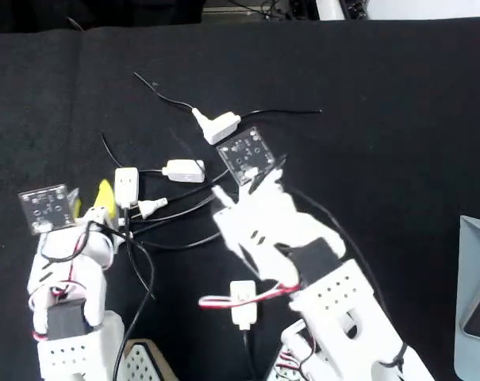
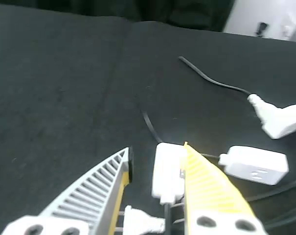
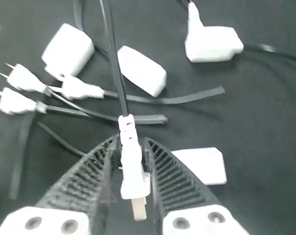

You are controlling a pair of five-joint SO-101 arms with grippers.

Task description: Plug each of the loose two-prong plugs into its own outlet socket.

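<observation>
Two claws low over tabletop (image 3: 265,122): right claw (image 3: 129,142) clamped on two-prong plug (image 3: 133,181), long axis along fingers (image 3: 84,181), cord (image 3: 113,63) running ahead, prong end back toward wrist; outlet socket (image 3: 201,164) just beside it; left claw (image 2: 156,149) wide, beside second socket (image 2: 166,171).

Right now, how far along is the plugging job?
One plug looks plugged in already, at the far side. The right gripper is shut on another plug; the left gripper is open beside a socket. A third plug and a fourth plug lie loose, prongs bare, still to do.
</observation>
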